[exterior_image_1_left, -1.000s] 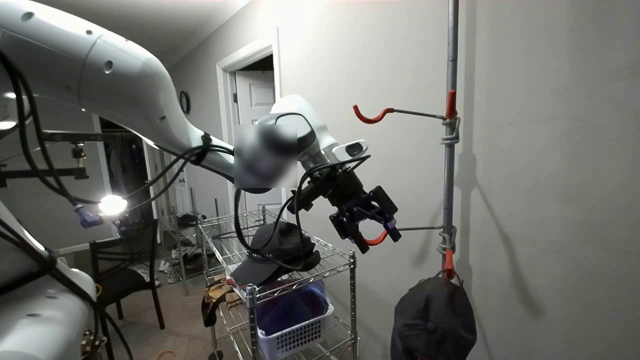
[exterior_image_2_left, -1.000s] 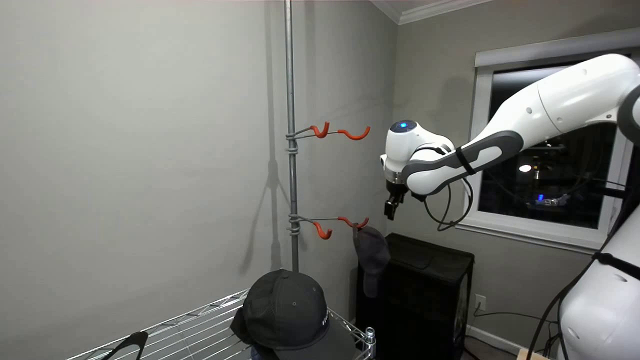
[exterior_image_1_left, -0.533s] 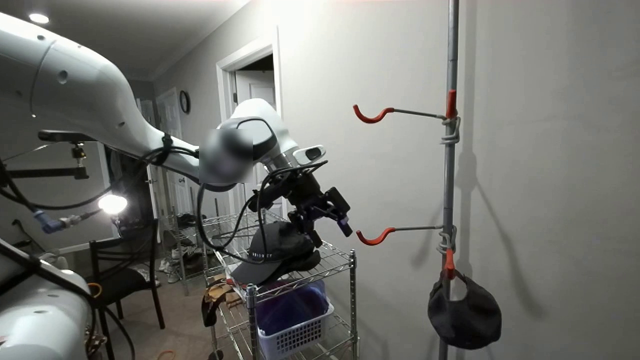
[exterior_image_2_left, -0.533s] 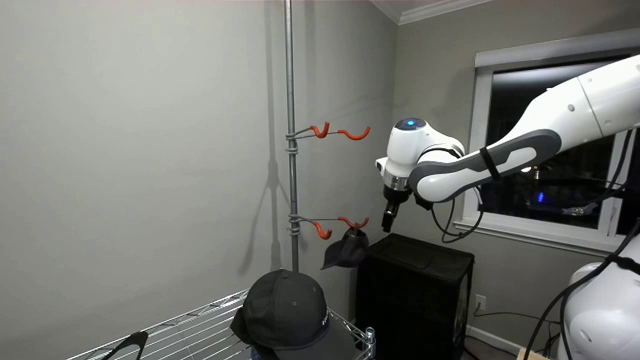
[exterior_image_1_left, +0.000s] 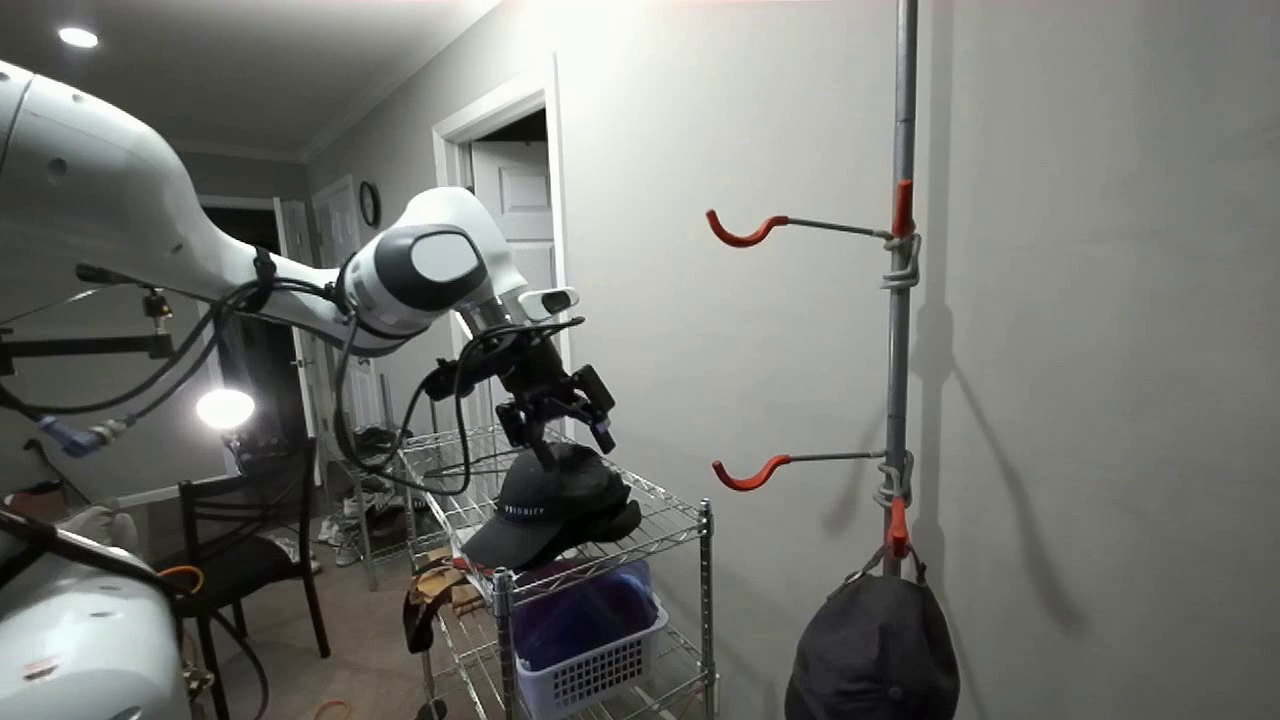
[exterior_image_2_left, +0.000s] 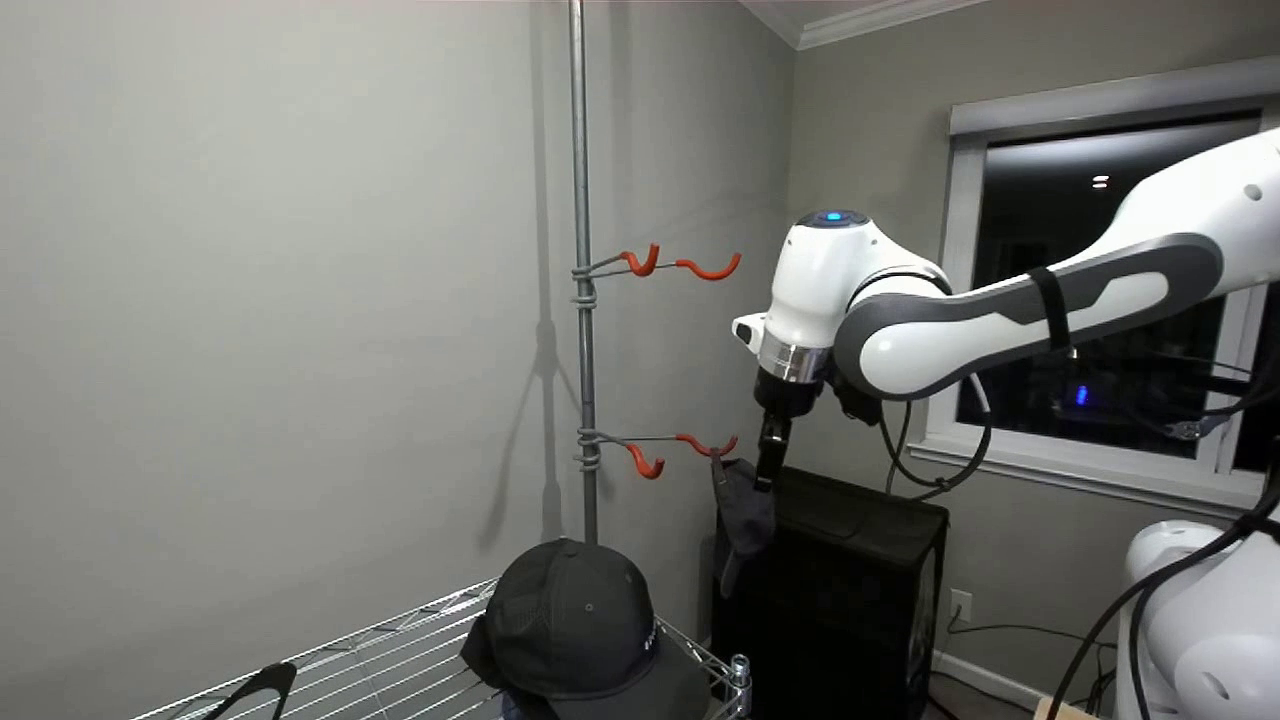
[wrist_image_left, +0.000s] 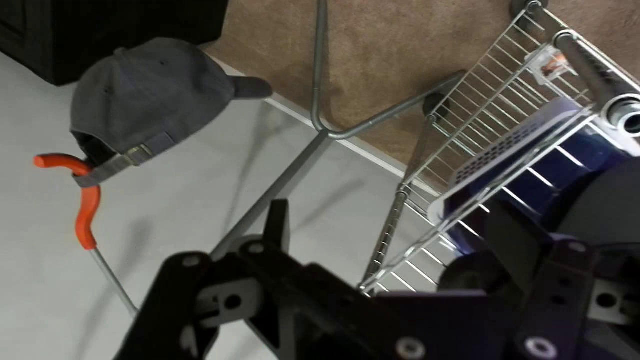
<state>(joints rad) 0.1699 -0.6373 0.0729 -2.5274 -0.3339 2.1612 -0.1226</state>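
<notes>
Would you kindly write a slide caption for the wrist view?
A dark grey fabric cap hangs by its strap from a curved orange hook while the black gripper stands open.

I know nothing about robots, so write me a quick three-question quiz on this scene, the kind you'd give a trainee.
1. True or false: the gripper is shut.
2. How many red hooks show on the grey pole in both exterior views?
3. Which part of the hanging cap is looped over its hook?

Key:
1. False; it stands open, with nothing in its grip.
2. Four.
3. The back strap, as the wrist view shows.
</notes>
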